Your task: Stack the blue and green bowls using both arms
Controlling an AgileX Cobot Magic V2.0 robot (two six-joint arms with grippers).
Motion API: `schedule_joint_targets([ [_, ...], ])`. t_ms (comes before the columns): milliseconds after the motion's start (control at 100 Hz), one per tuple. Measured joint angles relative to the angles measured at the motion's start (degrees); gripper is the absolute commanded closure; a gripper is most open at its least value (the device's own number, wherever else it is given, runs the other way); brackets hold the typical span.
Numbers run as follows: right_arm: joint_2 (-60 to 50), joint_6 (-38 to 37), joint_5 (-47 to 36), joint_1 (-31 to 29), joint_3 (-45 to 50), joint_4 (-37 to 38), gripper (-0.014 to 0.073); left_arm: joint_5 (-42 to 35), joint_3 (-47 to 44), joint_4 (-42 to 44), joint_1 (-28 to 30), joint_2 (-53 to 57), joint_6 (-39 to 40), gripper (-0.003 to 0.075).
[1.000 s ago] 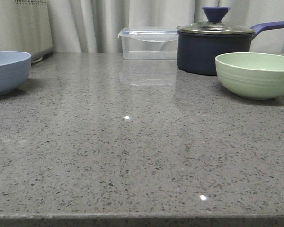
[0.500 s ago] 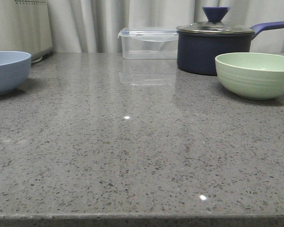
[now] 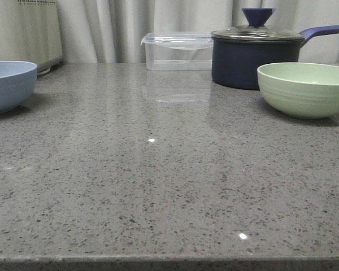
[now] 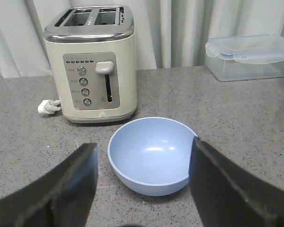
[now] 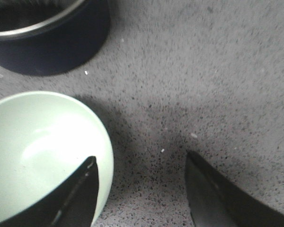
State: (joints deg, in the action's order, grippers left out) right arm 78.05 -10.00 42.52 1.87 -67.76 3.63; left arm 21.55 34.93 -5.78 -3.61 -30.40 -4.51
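The blue bowl (image 3: 10, 84) stands at the far left of the grey counter; the green bowl (image 3: 305, 88) stands at the right. No arm shows in the front view. In the left wrist view my left gripper (image 4: 143, 163) is open and empty, its black fingers (image 4: 80, 175) on either side of the blue bowl (image 4: 151, 153), still well short of it. In the right wrist view my right gripper (image 5: 141, 177) is open and empty above the green bowl (image 5: 38, 151); one finger (image 5: 80, 194) lies over the bowl's inside, the other over bare counter, with the rim between them.
A dark navy lidded saucepan (image 3: 254, 53) stands right behind the green bowl, also in the right wrist view (image 5: 47, 35). A clear lidded box (image 3: 178, 51) stands at the back middle. A cream toaster (image 4: 90, 61) with a white plug (image 4: 48, 108) stands behind the blue bowl.
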Motion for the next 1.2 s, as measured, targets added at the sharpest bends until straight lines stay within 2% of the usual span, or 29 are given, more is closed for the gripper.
schedule_joint_targets([
  [260, 8.67, 0.00, 5.17, 1.68, -4.56, -0.81, 0.0185, -0.10, 0.00, 0.00, 0.00, 0.00, 0.00, 0.0294],
  [660, 15.80, 0.00, 6.83, 2.28, -6.64, -3.14, 0.0201, -0.10, 0.00, 0.00, 0.00, -0.83, 0.00, 0.0294],
  [800, 16.87, 0.00, 6.83, 2.28, -6.64, -3.63, 0.0296, -0.10, 0.00, 0.00, 0.00, -0.83, 0.00, 0.0294],
  [1130, 17.09, 0.00, 6.83, 2.28, -6.87, -4.44, 0.0666, -0.10, 0.00, 0.00, 0.00, -0.83, 0.00, 0.0294],
  [1200, 16.77, 0.00, 6.72, 2.28, -7.13, -4.83, 0.0671, -0.10, 0.00, 0.00, 0.00, -0.83, 0.00, 0.0294],
])
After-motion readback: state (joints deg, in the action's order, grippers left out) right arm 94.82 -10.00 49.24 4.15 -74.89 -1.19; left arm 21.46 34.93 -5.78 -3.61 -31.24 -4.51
